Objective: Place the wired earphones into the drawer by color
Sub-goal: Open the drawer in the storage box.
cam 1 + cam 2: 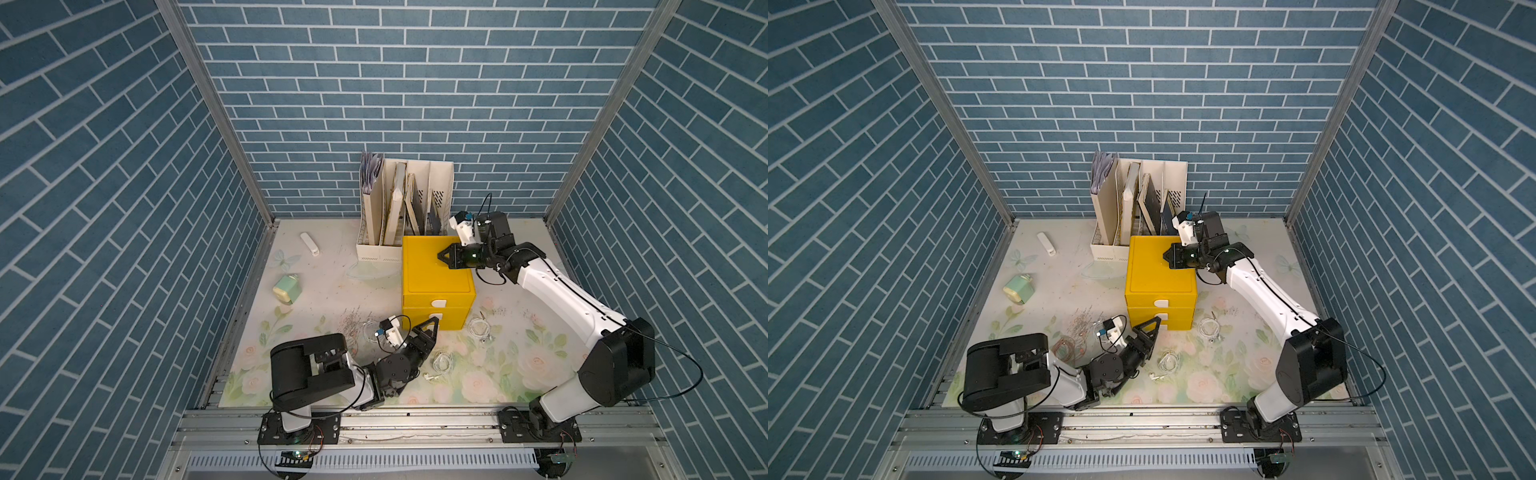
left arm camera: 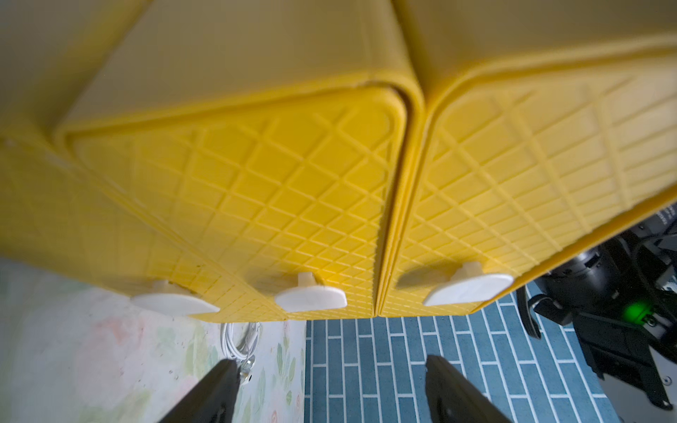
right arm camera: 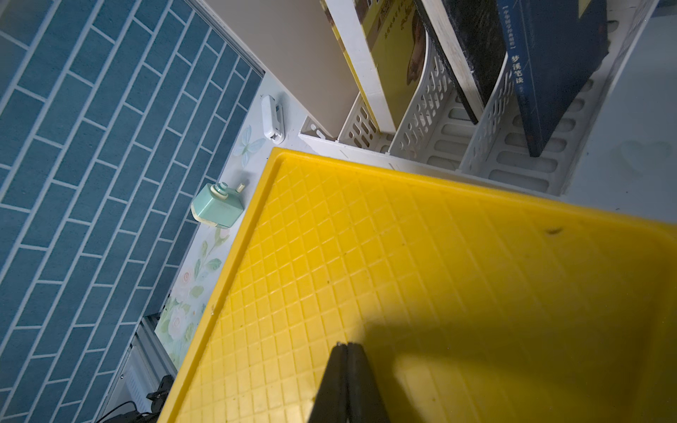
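My left gripper (image 2: 331, 360) has its jaws spread wide and empty, and it hovers just in front of the yellow drawer unit (image 1: 436, 274), low on its face. In the left wrist view the middle handle (image 2: 311, 300) sits roughly between the two fingers. I read that as lining up to pinch the tab and pull, which is why the jaws are set wide first. All the drawer fronts look flush, so nothing can go in yet.

My right gripper (image 1: 440, 256) is pinched fully closed with nothing in it. Its tip is down on, or just above, the unit's top panel near the back edge. I take that as a brace, since a light plastic box like this would likely slide across the desk (image 1: 332, 266) when a drawer is tugged.

The earphones all lie loose on the desk:
- one white earphone coil (image 1: 478, 328) lies just right of the unit's front
- a second white coil (image 1: 442, 360) lies beside my left wrist
- a pinkish coil (image 1: 1064, 347) lies behind the left arm

I cannot pick out a black set. The file rack (image 1: 405, 208) stands directly behind the unit.
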Robot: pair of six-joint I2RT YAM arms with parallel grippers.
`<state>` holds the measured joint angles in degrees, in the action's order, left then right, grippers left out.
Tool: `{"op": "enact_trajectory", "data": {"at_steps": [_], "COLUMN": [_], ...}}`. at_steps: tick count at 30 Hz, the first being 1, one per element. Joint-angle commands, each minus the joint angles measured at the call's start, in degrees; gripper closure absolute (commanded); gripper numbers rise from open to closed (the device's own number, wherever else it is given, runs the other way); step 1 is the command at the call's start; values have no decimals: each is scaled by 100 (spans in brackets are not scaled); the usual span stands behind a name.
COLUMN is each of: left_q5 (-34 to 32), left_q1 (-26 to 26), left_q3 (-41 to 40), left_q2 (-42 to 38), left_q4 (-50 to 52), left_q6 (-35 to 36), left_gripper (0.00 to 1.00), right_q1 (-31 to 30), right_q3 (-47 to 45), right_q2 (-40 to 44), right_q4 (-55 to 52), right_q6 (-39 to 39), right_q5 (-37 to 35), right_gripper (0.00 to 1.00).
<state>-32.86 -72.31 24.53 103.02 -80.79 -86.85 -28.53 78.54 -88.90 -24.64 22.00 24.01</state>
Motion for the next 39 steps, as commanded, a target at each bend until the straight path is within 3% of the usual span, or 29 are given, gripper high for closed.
{"op": "enact_trajectory", "data": {"at_steps": [1,15,19,30,39], "left_q5": [202,132,135,-27,-18], "left_q1": [77,322,337,395,455], "left_q3": [221,452,626,797,694], "left_q2": [236,371,469,352,101], "left_q4": [216,336,310,662,714], "left_q6": [-70,53,105,430,577], "left_gripper": [17,23,34,52,61], "right_q1": [6,11,9,18,21], "right_q3": [-197,-313,-381,-528,-560], "right_q2": [-41,-21,-8,26,50], "right_q4": [-401,-367,-323,-269,-285], "right_q6": [-134,-152,-152,-152,-184], "right_q5": [-72,-108,-101,-72,-132], "right_gripper": [93,93,94,94,95]}}
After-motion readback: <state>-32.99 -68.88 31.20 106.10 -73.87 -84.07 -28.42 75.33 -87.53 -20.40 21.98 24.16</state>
